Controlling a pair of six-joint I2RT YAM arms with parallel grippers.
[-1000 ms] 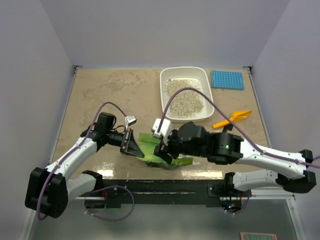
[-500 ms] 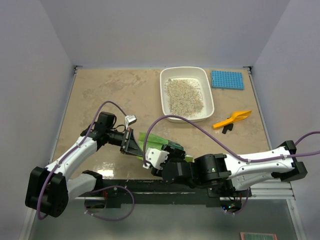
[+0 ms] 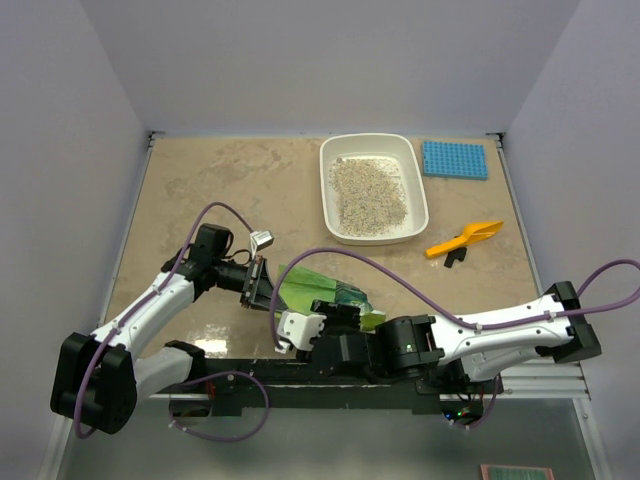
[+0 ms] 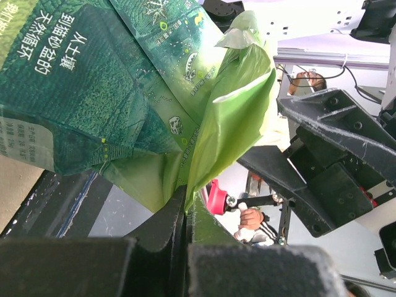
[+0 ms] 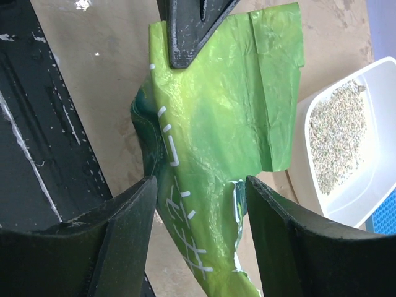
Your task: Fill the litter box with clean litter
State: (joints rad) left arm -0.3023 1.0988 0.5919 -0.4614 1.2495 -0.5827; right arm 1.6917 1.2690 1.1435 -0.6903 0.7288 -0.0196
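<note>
The white litter box stands at the back right with clean litter spread in it; both show again as the litter box and the litter in the right wrist view. A crinkly green bag lies in front of the arms. My left gripper is shut on the bag's edge, its jaws pinching the green film. My right gripper points at the bag from the near side. It is open, its fingers standing either side of the bag.
A blue studded mat lies right of the litter box. An orange scoop and a small black piece lie on the table at the right. The black base rail runs along the near edge. Walls enclose three sides.
The right arm has moved lower, and its open fingers now straddle the bag's near end. The bag has spread. The left arm has stayed put.
</note>
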